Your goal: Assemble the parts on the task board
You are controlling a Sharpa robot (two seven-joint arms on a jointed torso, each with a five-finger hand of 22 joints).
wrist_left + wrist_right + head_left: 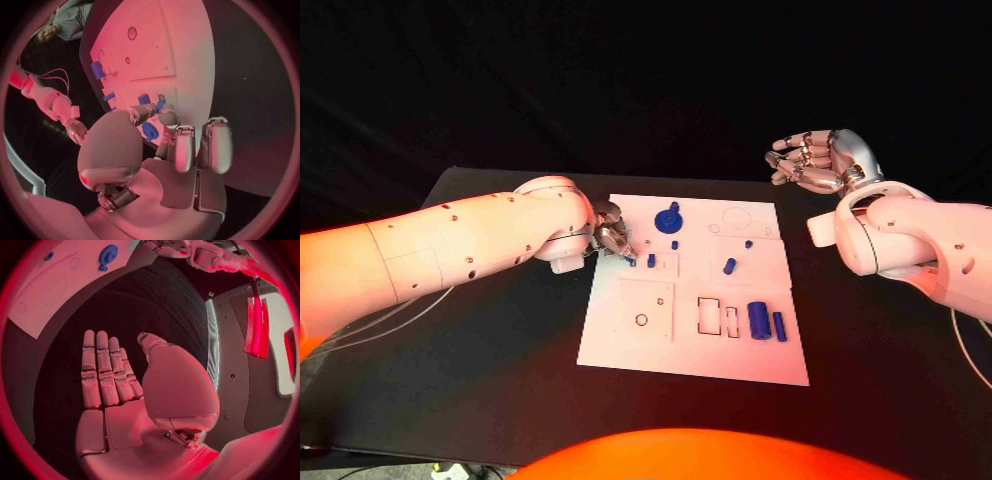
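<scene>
Left hand [609, 238] perhaps pinching; right hand [816, 160] empty, raised.

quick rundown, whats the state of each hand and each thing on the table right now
left silver hand: at the white task board's left edge, fingertips at a small blue part; grip unclear
right silver hand: raised off the board, fingers together, holding nothing
white task board: lying flat on the black table
round blue part: on the board, untouched
blue cylinder part: lying on the board, untouched
</scene>
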